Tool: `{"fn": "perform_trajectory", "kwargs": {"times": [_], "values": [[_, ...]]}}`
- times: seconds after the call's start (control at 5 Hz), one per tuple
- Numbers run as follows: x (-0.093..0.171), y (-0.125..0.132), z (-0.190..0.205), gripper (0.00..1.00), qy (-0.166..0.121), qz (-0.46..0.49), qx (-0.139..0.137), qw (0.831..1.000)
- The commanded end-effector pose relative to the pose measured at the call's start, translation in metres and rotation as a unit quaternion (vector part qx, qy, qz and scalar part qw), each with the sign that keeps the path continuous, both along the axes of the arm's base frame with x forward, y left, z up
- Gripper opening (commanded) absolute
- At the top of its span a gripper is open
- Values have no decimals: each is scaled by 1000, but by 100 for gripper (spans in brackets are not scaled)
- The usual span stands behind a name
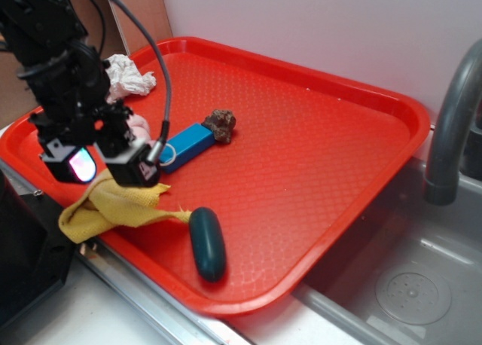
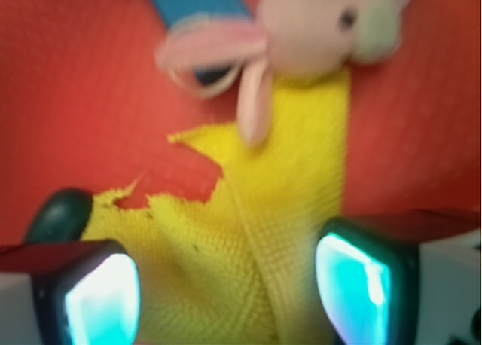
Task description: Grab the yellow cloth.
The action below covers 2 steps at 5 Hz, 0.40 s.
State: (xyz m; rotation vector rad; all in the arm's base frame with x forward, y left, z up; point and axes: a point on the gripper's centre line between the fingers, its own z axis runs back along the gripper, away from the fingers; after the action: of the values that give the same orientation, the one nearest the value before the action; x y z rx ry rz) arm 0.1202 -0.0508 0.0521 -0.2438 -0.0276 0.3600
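1. The step in hand looks like the approach: the gripper (image 1: 98,164) hangs just above the yellow cloth (image 1: 113,206), not yet closed on it.
2. In the wrist view the two fingers (image 2: 102,296) stand apart, with a raised fold of the cloth (image 2: 248,277) between them. Whether the pads already touch the fabric I cannot tell.
3. The cloth lies bunched on the near-left edge of the red tray (image 1: 316,172), partly spilling over the tray's rim.
4. Next move, as I judge it: come straight down until the fingers straddle the fold, then close on it and lift. The fabric is soft, so a deep bite should hold better than a pinch at the frayed edge.
5. One risk: a pink plush toy (image 2: 309,36) rests on the far end of the cloth and may be dragged along.
6. The tray also holds:
   - a blue block (image 1: 188,144), beyond the cloth toward the tray's middle;
   - a brown lump (image 1: 221,123), touching the block's far end;
   - a dark green oval piece (image 1: 207,243), just beside the cloth near the tray's front rim;
   - a white crumpled wad (image 1: 128,77), at the tray's far-left corner.
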Motion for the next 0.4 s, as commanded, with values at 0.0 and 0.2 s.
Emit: {"fn": "perform_trajectory", "kwargs": {"times": [0.0, 0.2], "values": [[12, 5, -26, 17, 10, -26, 24, 999], [-1, 1, -20, 0, -1, -40, 24, 999]]}}
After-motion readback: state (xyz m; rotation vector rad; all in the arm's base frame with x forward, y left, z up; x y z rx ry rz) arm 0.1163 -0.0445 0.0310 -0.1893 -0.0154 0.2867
